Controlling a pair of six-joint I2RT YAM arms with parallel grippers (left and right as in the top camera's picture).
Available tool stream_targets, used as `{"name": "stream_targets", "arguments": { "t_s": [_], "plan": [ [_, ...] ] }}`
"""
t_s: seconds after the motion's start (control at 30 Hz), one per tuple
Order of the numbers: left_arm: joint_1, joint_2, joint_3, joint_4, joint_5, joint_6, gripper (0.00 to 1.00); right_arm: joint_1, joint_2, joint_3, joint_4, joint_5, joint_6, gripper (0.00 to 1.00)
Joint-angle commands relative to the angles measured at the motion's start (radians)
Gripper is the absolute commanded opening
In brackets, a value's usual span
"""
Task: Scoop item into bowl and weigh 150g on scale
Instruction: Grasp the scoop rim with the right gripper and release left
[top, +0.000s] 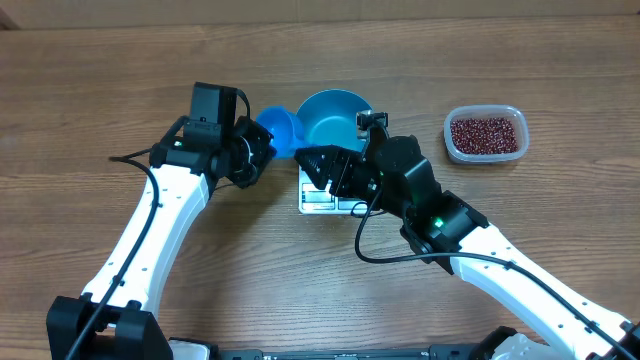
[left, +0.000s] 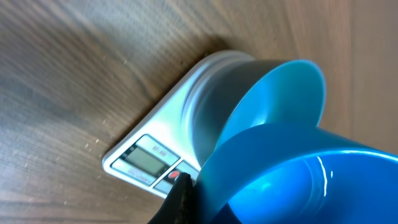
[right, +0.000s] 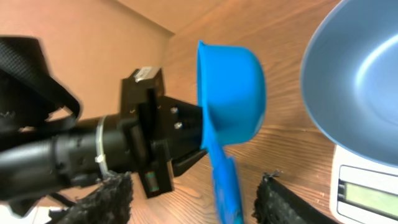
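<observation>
Nearest me, the scale (top: 318, 203) sits flat on the wooden table (top: 500, 60), with its display edge toward the arm bases. The right gripper (right: 196, 202) hangs over it with its jaws parted. There's one finger on each side of the scoop's handle (right: 224, 180) and a gap on both sides, so it's released and not gripping.

The left gripper (top: 262, 147) is clamped on the blue scoop (right: 231, 87) right where the handle meets the cup. The scoop is off the table and turned on its side, mouth facing back at the left arm. From the left wrist I look straight into the cup and see only glossy blue.

Next out, the blue bowl (top: 325, 115) stands on the scale platform. The scoop is just beside its left rim, and I can't tell if they touch. What I can see of the bowl's inside is bare blue.

Farthest from the tool, the beans (top: 485, 133) fill the clear plastic tub (top: 450, 136) on the right of the table. They're well apart from the scoop, with the bowl between them.
</observation>
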Motion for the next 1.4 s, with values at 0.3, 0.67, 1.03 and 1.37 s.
{"name": "stream_targets", "arguments": {
  "t_s": [0.3, 0.67, 1.03, 1.37],
  "plan": [
    [-0.015, -0.011, 0.011, -0.036, 0.028, 0.049, 0.04, -0.006, 0.019, 0.014, 0.000, 0.064, -0.027, 0.36],
    [-0.054, -0.011, 0.011, -0.031, 0.017, 0.047, 0.04, -0.006, 0.051, 0.014, 0.008, 0.049, -0.026, 0.31],
    [-0.066, -0.011, 0.011, -0.032, 0.024, 0.045, 0.04, -0.006, 0.051, 0.014, 0.014, 0.049, -0.026, 0.29],
    [-0.100, -0.011, 0.011, -0.032, 0.024, 0.045, 0.04, -0.006, 0.051, 0.014, 0.014, 0.050, -0.026, 0.27]
  ]
}}
